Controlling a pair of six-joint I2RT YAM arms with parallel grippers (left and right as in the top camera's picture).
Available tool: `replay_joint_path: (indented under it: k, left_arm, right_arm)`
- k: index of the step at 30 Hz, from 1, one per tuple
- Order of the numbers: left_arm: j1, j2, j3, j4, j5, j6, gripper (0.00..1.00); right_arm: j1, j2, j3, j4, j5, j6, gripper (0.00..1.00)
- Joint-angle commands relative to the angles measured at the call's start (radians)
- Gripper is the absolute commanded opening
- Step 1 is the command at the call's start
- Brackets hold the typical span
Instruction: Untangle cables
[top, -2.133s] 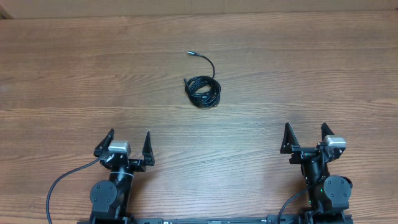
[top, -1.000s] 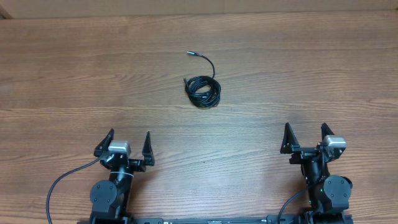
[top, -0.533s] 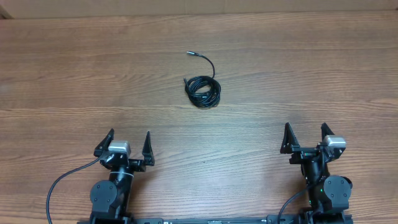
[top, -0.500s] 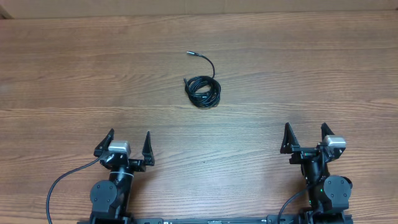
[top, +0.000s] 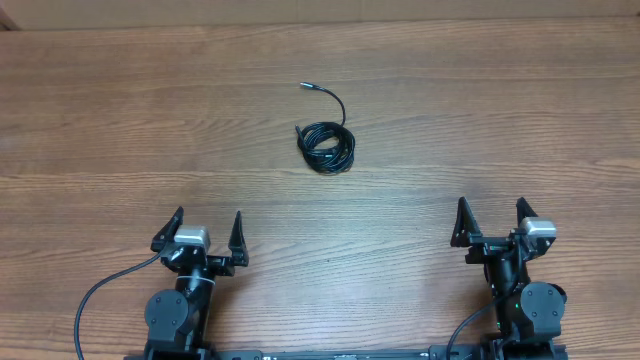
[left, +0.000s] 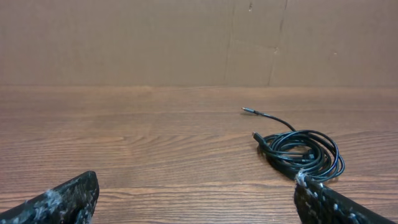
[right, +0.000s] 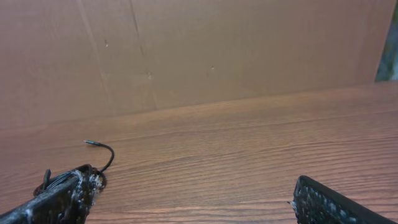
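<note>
Lying coiled on the wood-grain counter (top: 120, 120), thin black cables (top: 327, 146) ended in a silver plug (top: 303, 86); left pincer (top: 208, 221) and right pincer (top: 491, 211) stood wide open, empty.

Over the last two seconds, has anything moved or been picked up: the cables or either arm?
Nothing visibly changed. The cables lie in the same tight coil, one plug end trailing off toward the far side, untouched. The left gripper and right gripper stay parked on the near side, both open and holding nothing.
</note>
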Motion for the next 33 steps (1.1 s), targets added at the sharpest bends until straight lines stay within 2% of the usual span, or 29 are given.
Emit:
replay_joint_path:
  k: [1,12,16,19,23,29,33]
  left_arm:
    - [0.008,-0.005,-0.004,-0.001,-0.005,0.007,1.00]
    - [0.008,-0.005,-0.004,0.007,0.000,0.002,1.00]
    - [0.008,-0.005,-0.004,0.027,0.021,-0.126,1.00]
    - [0.008,-0.005,-0.004,0.029,0.021,-0.164,0.99]
    - [0.008,-0.005,0.003,0.032,0.033,-0.171,1.00]
    - [0.008,-0.005,0.044,0.021,0.103,-0.171,1.00]
    - [0.008,0.003,0.063,0.019,0.115,-0.170,1.00]
  right_arm:
    - [-0.003,-0.008,-0.010,0.007,-0.005,-0.005,1.00]
    - [-0.003,-0.008,-0.010,0.008,-0.005,-0.004,1.00]
    - [-0.003,-0.008,-0.010,0.008,-0.005,-0.004,1.00]
    - [-0.003,-0.008,-0.010,0.008,-0.037,-0.004,1.00]
    - [-0.003,-0.008,-0.010,0.011,-0.069,0.001,1.00]
    - [-0.003,-0.008,-0.010,0.018,-0.072,0.121,1.00]
    - [-0.003,-0.008,0.002,0.015,-0.072,0.125,1.00]
